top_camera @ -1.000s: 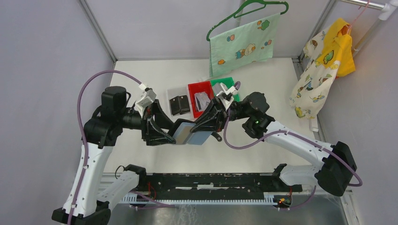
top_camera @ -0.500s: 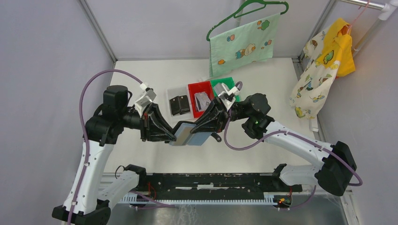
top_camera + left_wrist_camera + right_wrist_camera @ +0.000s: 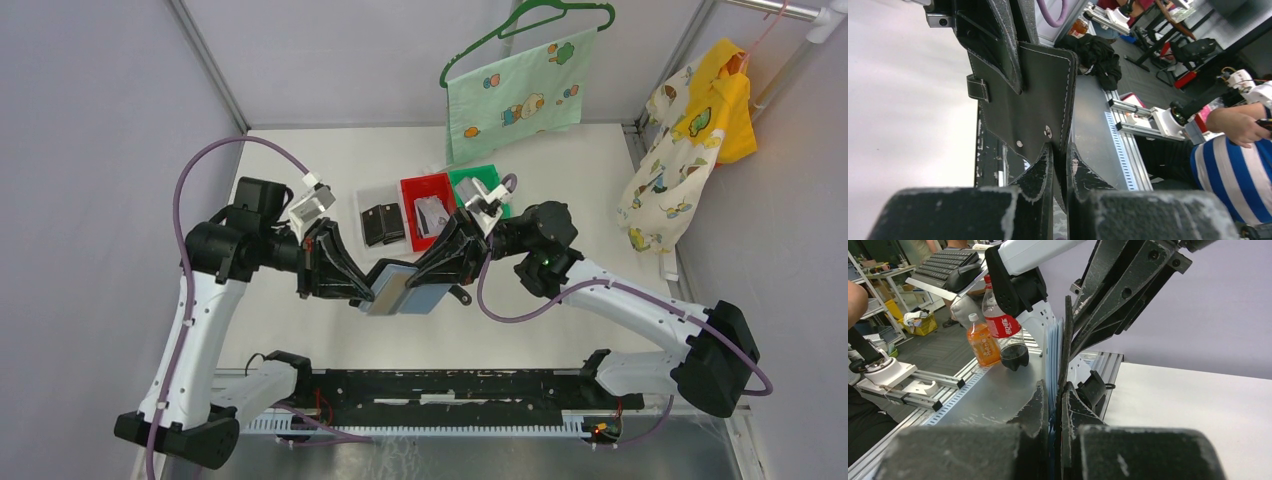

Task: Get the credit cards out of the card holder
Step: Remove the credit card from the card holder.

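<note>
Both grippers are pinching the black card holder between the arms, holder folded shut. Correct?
Not shut. The top external view shows the card holder spread open, its grey-blue lining facing up, with the left gripper pinching one flap and the right gripper pinching the other. The rest stands: both grippers are pinching it between the arms.

The card holder [image 3: 404, 293] in the right gripper [image 3: 431, 279] is showing grey-blue lining and a black, white-stitched outside. Just beyond that gripper, a red bin [image 3: 408, 184] and a green bin [image 3: 464, 173] are sitting.
</note>
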Available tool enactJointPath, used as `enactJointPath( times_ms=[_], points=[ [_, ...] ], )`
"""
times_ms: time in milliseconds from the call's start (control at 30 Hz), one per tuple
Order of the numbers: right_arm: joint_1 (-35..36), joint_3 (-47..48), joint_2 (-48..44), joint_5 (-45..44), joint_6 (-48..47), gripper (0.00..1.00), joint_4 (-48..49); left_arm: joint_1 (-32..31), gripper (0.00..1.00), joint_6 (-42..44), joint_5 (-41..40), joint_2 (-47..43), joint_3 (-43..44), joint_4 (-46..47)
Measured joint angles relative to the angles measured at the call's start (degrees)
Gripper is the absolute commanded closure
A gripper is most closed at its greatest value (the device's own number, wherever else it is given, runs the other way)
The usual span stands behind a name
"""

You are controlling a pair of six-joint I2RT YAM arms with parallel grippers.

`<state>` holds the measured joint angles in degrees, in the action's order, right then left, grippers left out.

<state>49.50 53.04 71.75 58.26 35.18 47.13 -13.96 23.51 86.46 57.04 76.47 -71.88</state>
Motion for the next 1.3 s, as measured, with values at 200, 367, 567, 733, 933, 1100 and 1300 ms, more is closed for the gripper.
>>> enactJointPath(
  times_ms=[200,367,567,733,933,1100,1300],
  points=[
    [0.0,0.0,0.2,0.5,0.8,0.57,0.0,0.4,0.98,8.6,0.3,2.2,1.7,-9.1],
    [0.7,0.0,0.2,0.5,-1.0,0.51,-0.1,2.2,0.98,10.4,-2.3,2.2,2.9,-10.8],
    [0.6,0.0,0.2,-0.4,-3.1,0.48,-2.7,5.7,0.98,3.6,-7.1,-1.4,2.4,-2.5],
    [0.6,0.0,0.2,-1.5,-4.4,0.48,-4.6,6.0,0.98,-12.7,-13.2,-9.8,-3.1,14.4],
    [0.7,0.1,0.2,-1.8,-5.5,0.46,-7.1,6.2,0.98,-22.3,-15.0,-11.3,-3.6,23.7],
    [0.6,0.1,0.2,-2.4,-6.1,0.44,-9.2,6.2,0.98,-23.6,-16.8,-9.6,-3.3,24.2],
    [0.6,0.1,0.2,-3.0,-6.1,0.42,-9.8,6.2,0.98,-23.6,-21.3,-8.7,-0.9,24.0]
  ],
)
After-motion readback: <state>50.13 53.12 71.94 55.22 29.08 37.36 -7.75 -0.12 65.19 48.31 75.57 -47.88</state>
